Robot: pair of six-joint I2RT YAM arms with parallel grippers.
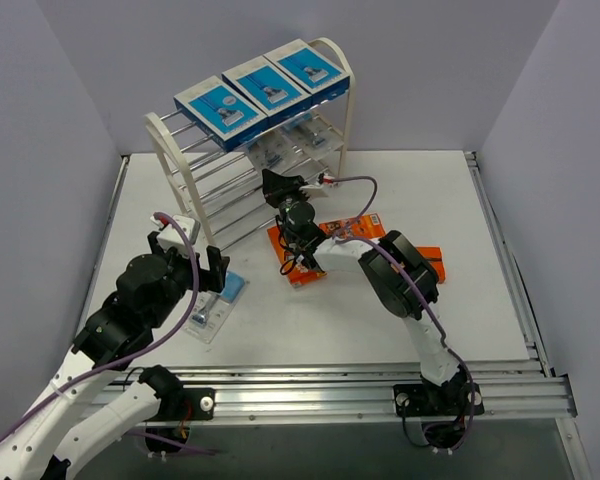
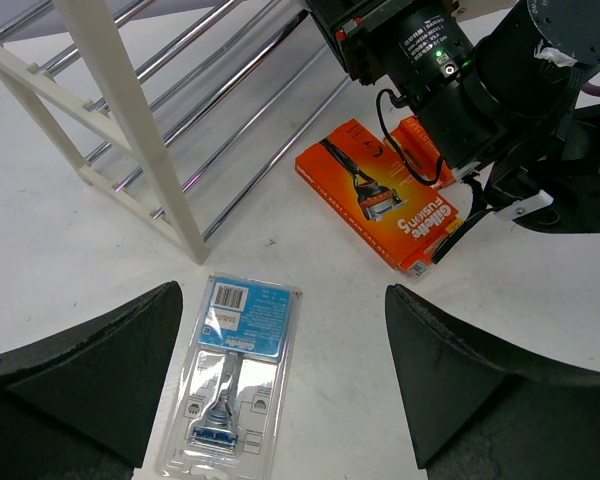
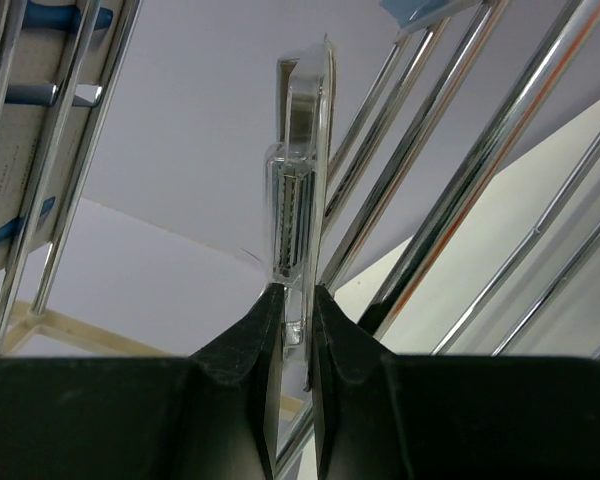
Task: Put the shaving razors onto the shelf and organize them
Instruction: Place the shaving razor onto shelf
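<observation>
Razor packs part-shelved: one at the rack, one lying under a spread claw.
Nearest, the left claw (image 2: 282,292) hangs wide apart over a loose blister pack (image 2: 238,385) flat on the bench (image 1: 460,200), likely lined up for a pick. Beyond it lie the orange packs (image 1: 305,255). The right claw (image 3: 295,310) is clamped on a second blister pack (image 3: 298,190), edge-on to slip between the rods of the shelf (image 1: 175,160). Blue boxes (image 1: 265,85) fill the top tier.

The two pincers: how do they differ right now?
The left pincer stands wide open, while the right pincer is shut. The left pincer holds nothing and hovers above a clear blister pack lying flat on the table; the right pincer clamps another clear pack edge-on among the shelf rods. Both are black.
</observation>
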